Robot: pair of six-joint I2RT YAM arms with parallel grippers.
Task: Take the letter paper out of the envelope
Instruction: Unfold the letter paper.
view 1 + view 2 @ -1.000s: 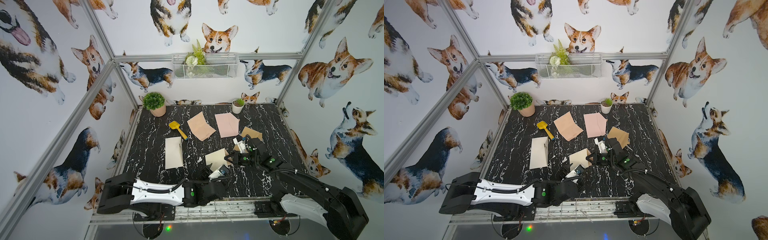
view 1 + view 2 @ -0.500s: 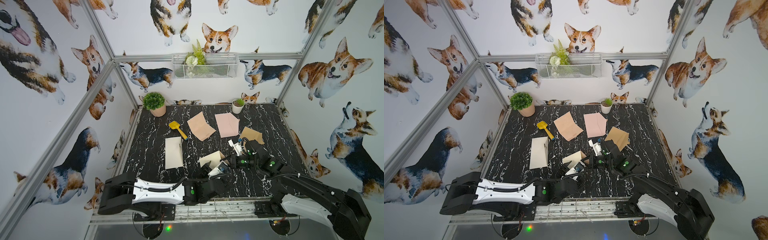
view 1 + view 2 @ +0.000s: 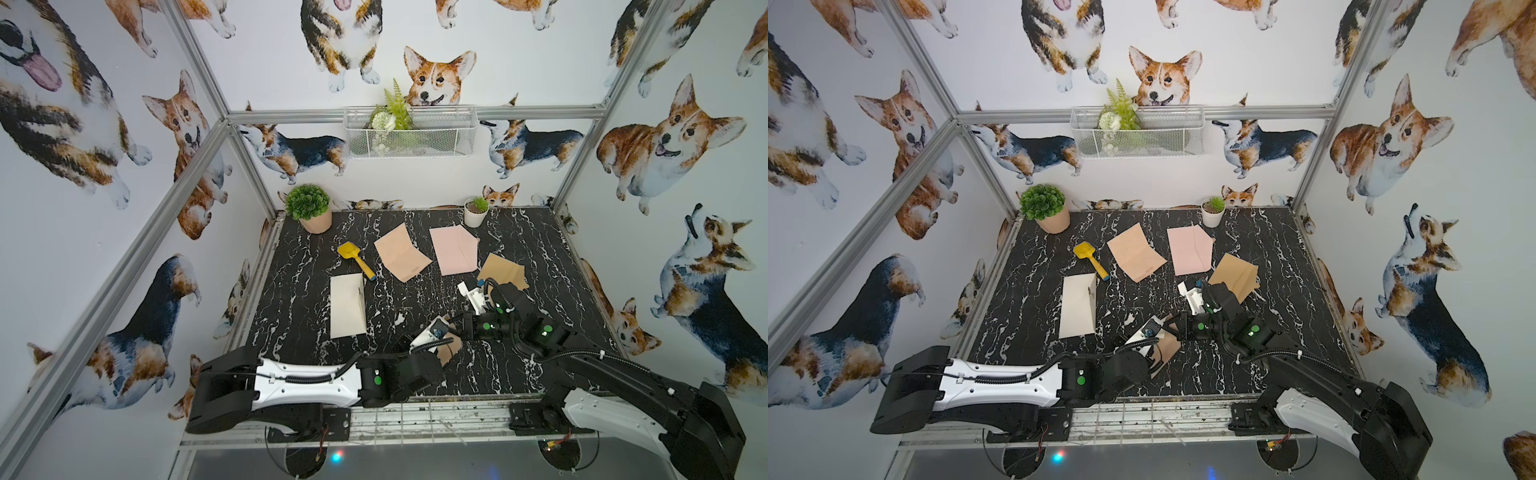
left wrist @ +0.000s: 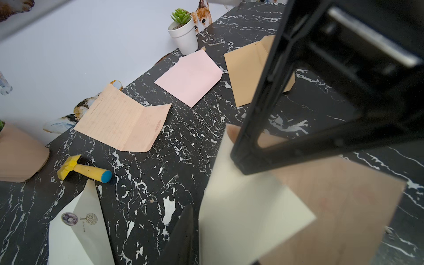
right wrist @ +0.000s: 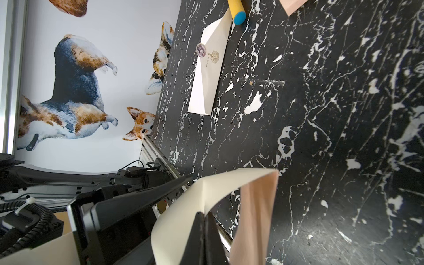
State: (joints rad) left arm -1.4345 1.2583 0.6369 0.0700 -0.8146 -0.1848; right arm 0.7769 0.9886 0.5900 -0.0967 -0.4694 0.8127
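My right jaws are pinched tight on the cream letter paper (image 5: 206, 190), which curls up beside the tan envelope (image 5: 254, 206) over the near middle of the desk (image 3: 407, 291). My left jaws are right at the envelope; clamped or not, I can't tell.

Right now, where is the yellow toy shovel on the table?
In a top view the yellow shovel lies flat on the robot's left half of the table, just beyond the white envelope and beside the peach lined sheet.
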